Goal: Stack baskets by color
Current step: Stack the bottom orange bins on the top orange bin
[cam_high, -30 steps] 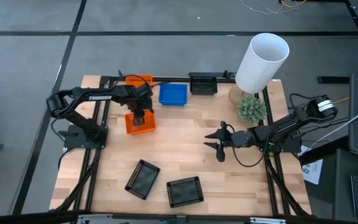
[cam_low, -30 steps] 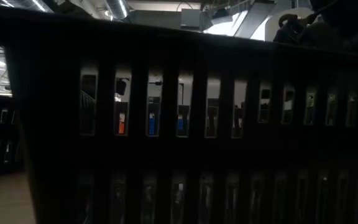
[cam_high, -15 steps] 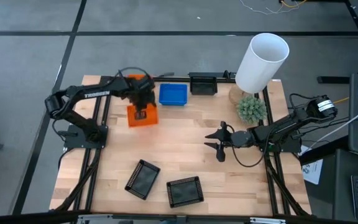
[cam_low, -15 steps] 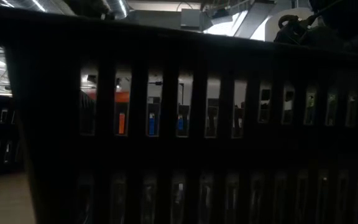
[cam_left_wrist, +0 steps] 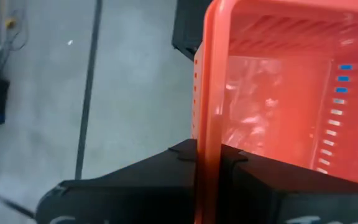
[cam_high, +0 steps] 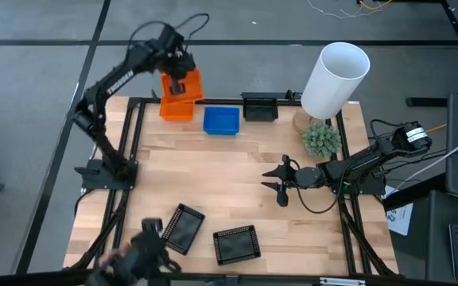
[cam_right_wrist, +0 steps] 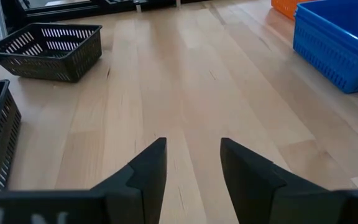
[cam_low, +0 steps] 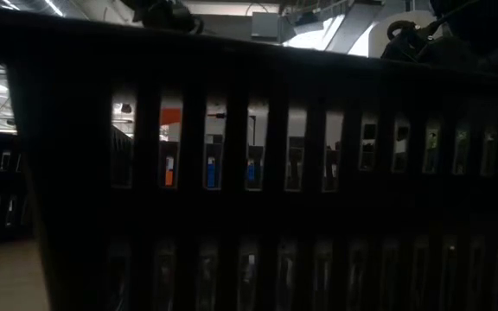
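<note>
My left gripper (cam_high: 178,70) is raised over the table's far left corner, shut on an orange basket (cam_high: 184,84). A second orange basket (cam_high: 174,110) rests on the table just below it. A blue basket (cam_high: 221,120) and a black basket (cam_high: 259,107) stand along the far edge. Two more black baskets (cam_high: 183,228) (cam_high: 237,244) lie near the front edge. My right gripper (cam_high: 281,182) waits open at mid-right, low over the wood, with nothing between its fingers (cam_right_wrist: 151,165). My left gripper pinches one side wall of the orange basket at its rim (cam_left_wrist: 207,134), one finger inside the basket and one outside. The fingers slant down from above. The basket hangs tilted below them, lifted clear of the table and of the orange basket underneath.
A tall white cylinder (cam_high: 336,75) and a small green plant (cam_high: 321,139) stand at the far right. A dark blurred shape (cam_high: 137,256) shows at the near left edge. In the low view a black basket's wall (cam_low: 258,173) fills the picture. Bare wood lies mid-table.
My left gripper has taken hold of the orange basket that lay on the left part of the table. It has lifted the basket clear and swung it up toward the far edge, over the other orange basket; the basket has tipped. A dark shape has come in at the near left edge.
</note>
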